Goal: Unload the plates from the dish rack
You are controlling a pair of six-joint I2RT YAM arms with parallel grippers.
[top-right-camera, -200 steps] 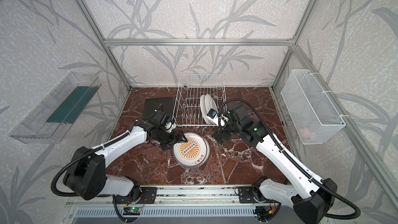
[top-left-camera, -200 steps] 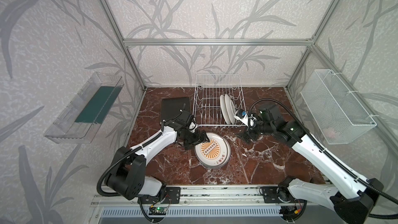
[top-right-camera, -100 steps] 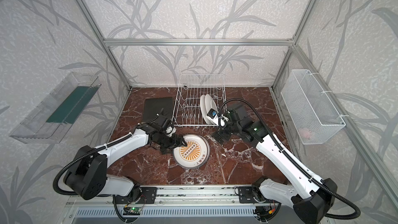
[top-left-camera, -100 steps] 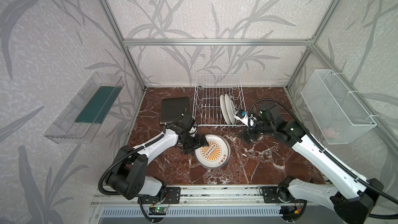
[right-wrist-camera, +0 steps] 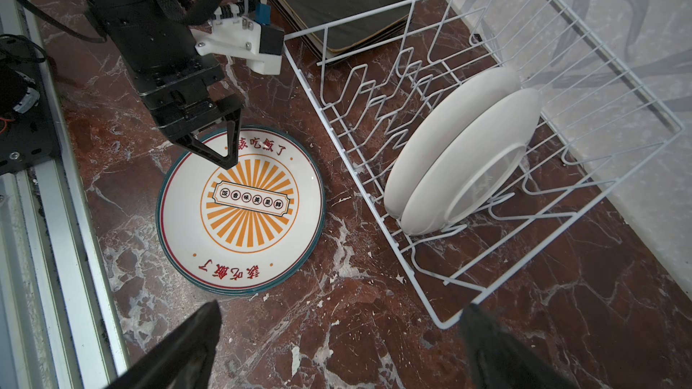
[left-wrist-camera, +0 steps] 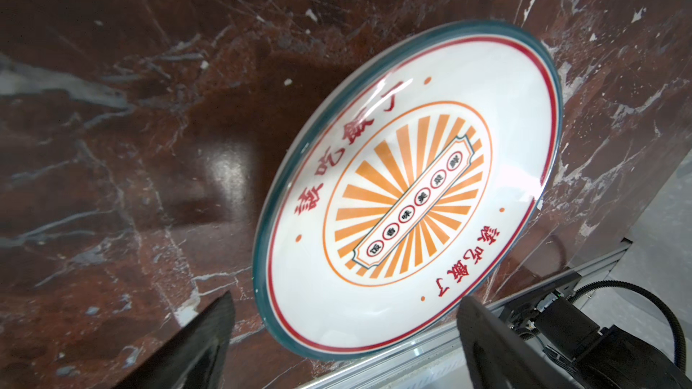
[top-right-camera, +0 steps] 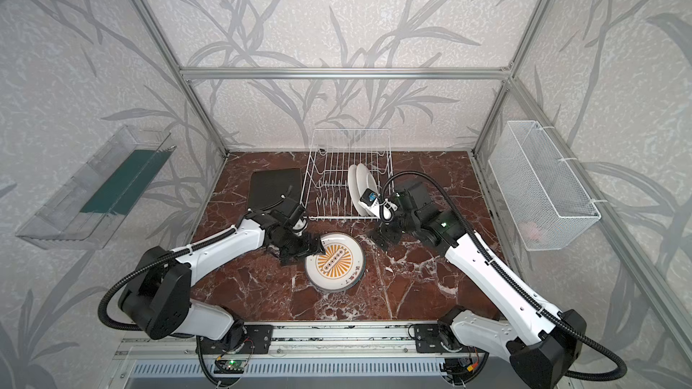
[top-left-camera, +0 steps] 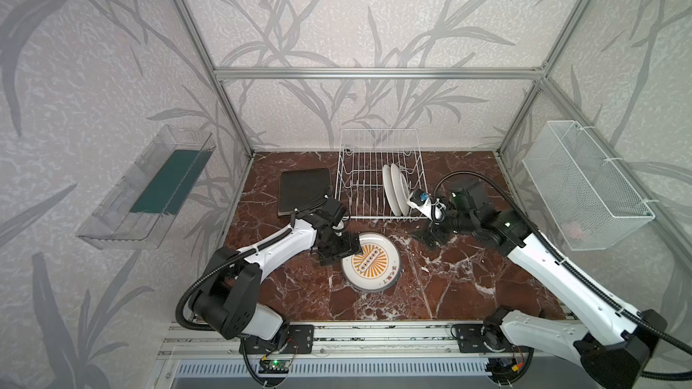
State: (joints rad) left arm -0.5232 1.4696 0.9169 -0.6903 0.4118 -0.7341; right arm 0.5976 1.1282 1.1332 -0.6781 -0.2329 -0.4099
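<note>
Now free of the left hand (top-left-camera: 341, 253), a sunburst plate (top-left-camera: 371, 266) lies face up on the tabletop (top-left-camera: 468, 282) just in front of the rack (top-left-camera: 378, 151). The right wrist view shows a second rim under it, so it tops a small stack. Over the past second the plate has shifted slightly to the right and toward the front, while the left hand has slid a little along its rim, away from the rack. Its fingers (left-wrist-camera: 202, 342) stand wide apart, one over the plate's edge, gripping nothing. The right hand (top-left-camera: 430, 236) has kept its place near the rack's front right corner, spread open and empty above the tabletop. Two white plates (top-left-camera: 397, 190) stand upright in the rack's right side, leaning together, backs toward the right hand. Square plates (top-left-camera: 304, 192) lie stacked black side up just left of the rack. By the look of it, the set-down is finished and the job is mostly done: only the two upright plates remain, and the waiting right hand sits nearer them.
</note>
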